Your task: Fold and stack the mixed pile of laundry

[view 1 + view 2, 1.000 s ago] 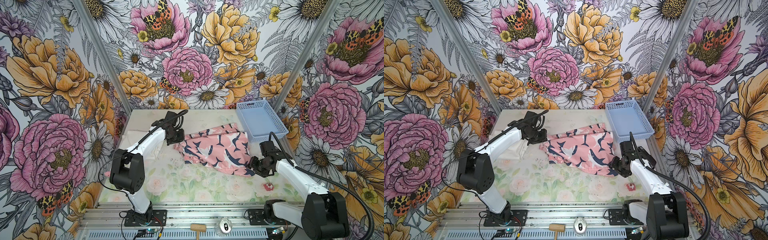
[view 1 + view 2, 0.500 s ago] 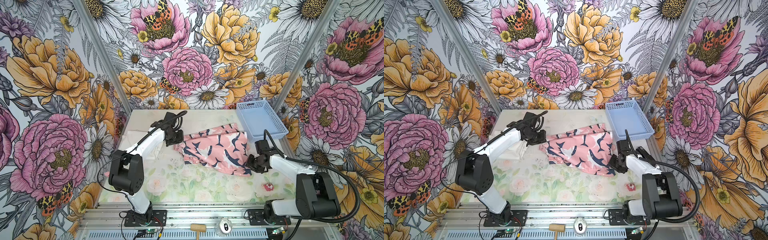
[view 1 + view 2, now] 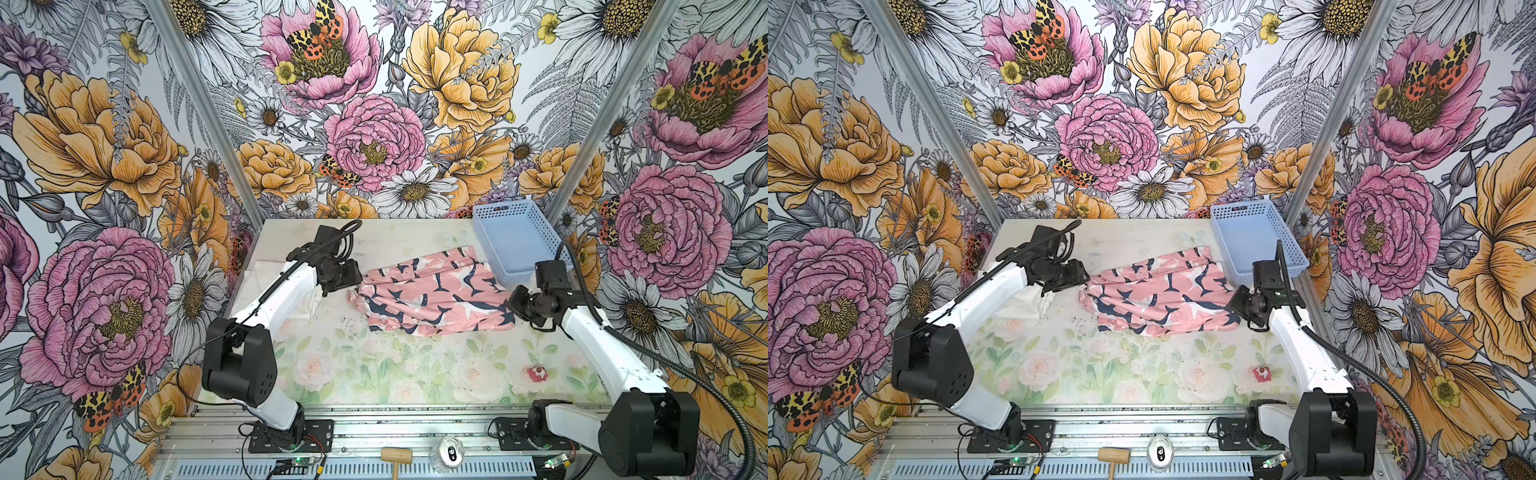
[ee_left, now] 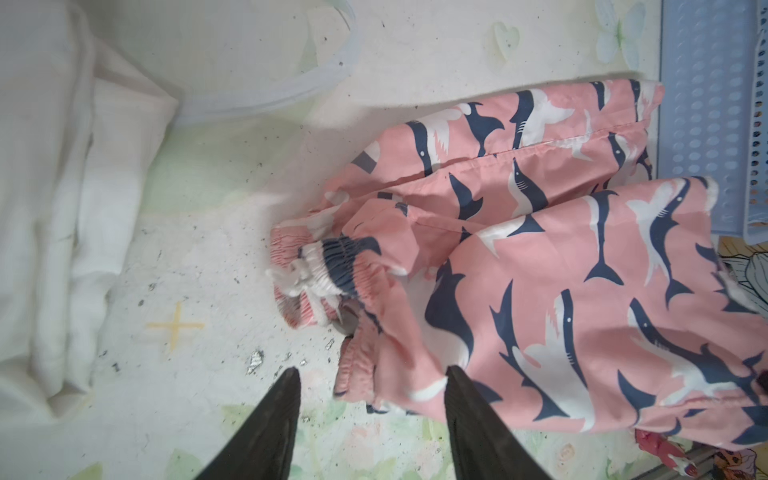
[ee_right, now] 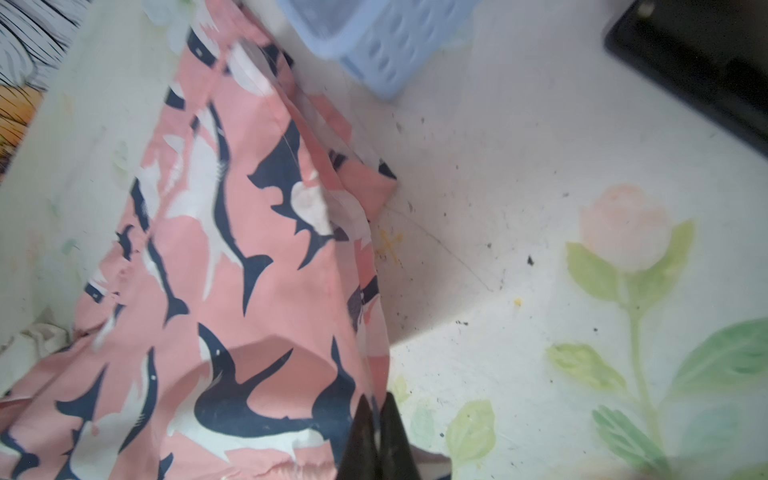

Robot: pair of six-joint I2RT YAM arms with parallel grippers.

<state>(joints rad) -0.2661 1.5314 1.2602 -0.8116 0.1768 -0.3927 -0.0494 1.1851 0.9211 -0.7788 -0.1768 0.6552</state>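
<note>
Floral wallpaper boxes in a table (image 3: pixel 374 374) covered with a pale rose print. In both top views the pink shark-print shorts (image 3: pixel 432 299) lie rumpled and partly doubled over at mid-table. Their far corner is just beside the light blue basket (image 3: pixel 484 232). The white T-shirt (image 3: pixel 1034 301) sits folded at the table's left edge, partly under the left arm. The left gripper (image 3: pixel 352 287) is at the shorts' left end and the right gripper (image 3: pixel 513 301) at their right end.

In the left wrist view the fingers (image 4: pixel 286 415) stand apart with nothing clamped. The gathered elastic waistband shows between them, but I cannot tell whether they touch it. Bare table separates the shorts from the T-shirt.

In the right wrist view the fingers (image 5: pixel 361 436) are pinched together on the shorts' hem edge, and the cloth rises tent-like off the table toward them.

The shorts look thin, light and limp, probably a little slick, so held by one pinch they would likely sag and bunch. The waistband is thicker and should grip better. I would take hold at a waistband corner, through all layers, opposite the held hem, so the cloth hangs taut between the arms.
</note>
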